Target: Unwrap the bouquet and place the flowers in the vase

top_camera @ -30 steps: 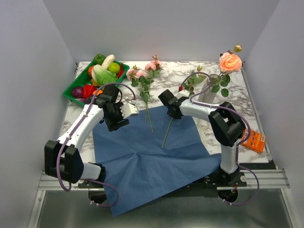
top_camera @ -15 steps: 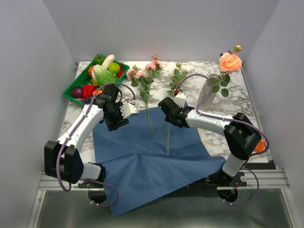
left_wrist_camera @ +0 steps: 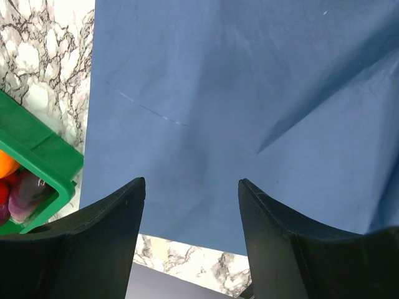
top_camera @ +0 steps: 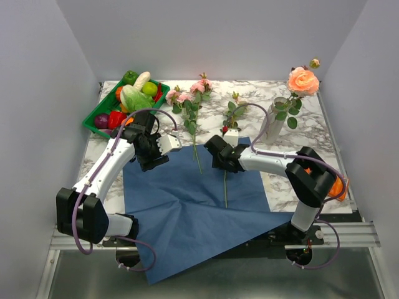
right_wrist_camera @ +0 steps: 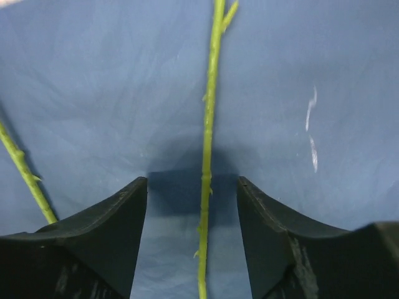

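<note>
The bouquet is undone, and its blue paper [top_camera: 187,199] lies creased on the marble table, hanging over the front edge. Pink roses [top_camera: 187,96] lie at the sheet's far edge, their stems reaching onto it. One leafy flower [top_camera: 232,113] lies with its thin green stem [right_wrist_camera: 207,143] on the paper, running between the fingers of my right gripper [right_wrist_camera: 191,180]. That gripper [top_camera: 221,161] is open and clear of the stem. The pale vase [top_camera: 276,119] stands at the far right with a peach rose [top_camera: 302,81] in it. My left gripper [top_camera: 154,159] hovers open and empty over the paper [left_wrist_camera: 218,93].
A green tray [top_camera: 93,118] of vegetables and fruit sits at the far left, its corner [left_wrist_camera: 43,156] also in the left wrist view. An orange box [top_camera: 340,185] lies by the right edge. A second stem [right_wrist_camera: 25,171] crosses the paper to the left.
My right gripper swung left and down away from the vase, then opened. The stem it held now lies loose on the blue paper. The left arm stayed put.
</note>
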`<state>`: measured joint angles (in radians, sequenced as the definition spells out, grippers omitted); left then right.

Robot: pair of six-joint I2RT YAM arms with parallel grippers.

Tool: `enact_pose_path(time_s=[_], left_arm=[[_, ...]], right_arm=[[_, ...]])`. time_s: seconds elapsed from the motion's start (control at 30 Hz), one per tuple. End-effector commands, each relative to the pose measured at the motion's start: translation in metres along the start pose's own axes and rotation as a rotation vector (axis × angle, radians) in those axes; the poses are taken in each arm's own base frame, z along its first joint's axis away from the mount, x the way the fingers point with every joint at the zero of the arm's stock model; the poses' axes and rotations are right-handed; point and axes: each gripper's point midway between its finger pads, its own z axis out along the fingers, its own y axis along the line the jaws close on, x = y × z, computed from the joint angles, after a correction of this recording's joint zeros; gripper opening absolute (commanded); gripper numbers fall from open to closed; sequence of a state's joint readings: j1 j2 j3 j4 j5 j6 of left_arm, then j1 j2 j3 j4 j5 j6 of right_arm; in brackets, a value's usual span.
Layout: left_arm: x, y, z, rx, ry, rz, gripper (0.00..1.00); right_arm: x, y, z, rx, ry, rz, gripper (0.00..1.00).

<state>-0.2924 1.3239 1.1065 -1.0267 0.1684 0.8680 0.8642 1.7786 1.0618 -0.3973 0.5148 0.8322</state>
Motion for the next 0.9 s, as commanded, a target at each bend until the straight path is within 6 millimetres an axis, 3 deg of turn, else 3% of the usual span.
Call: enact_pose_path(time_s=[0.0, 0.17, 0.2, 0.3, 0.43, 0.67, 0.87], left_arm=[[0.000, 0.001, -0.004, -0.018, -0.003, 0.016, 0.70], [0.001, 0.002, -0.004, -0.021, 0.003, 0.020, 0.70], [0.001, 0.002, -0.005, -0.024, 0.005, 0.020, 0.70], [0.000, 0.002, -0.004, -0.015, 0.006, 0.016, 0.70], [0.001, 0.001, -0.004, -0.015, 0.008, 0.014, 0.70], [0.000, 0.003, -0.001, -0.011, 0.011, 0.013, 0.70], [0.001, 0.003, 0.002, -0.007, 0.014, 0.011, 0.69]], right_arm=[[-0.041, -0.008, 0.002, 0.042, -0.051, 0.031, 0.68], [-0.076, -0.007, 0.012, 0.052, -0.086, 0.052, 0.66], [-0.091, -0.003, 0.011, 0.044, -0.110, 0.065, 0.65], [-0.101, -0.003, 0.027, 0.062, -0.101, 0.069, 0.63], [-0.102, -0.002, 0.040, 0.086, -0.090, 0.067, 0.62], [-0.081, -0.016, 0.055, 0.176, -0.030, 0.041, 0.60], [-0.073, -0.016, 0.065, 0.188, -0.015, 0.026, 0.49]])
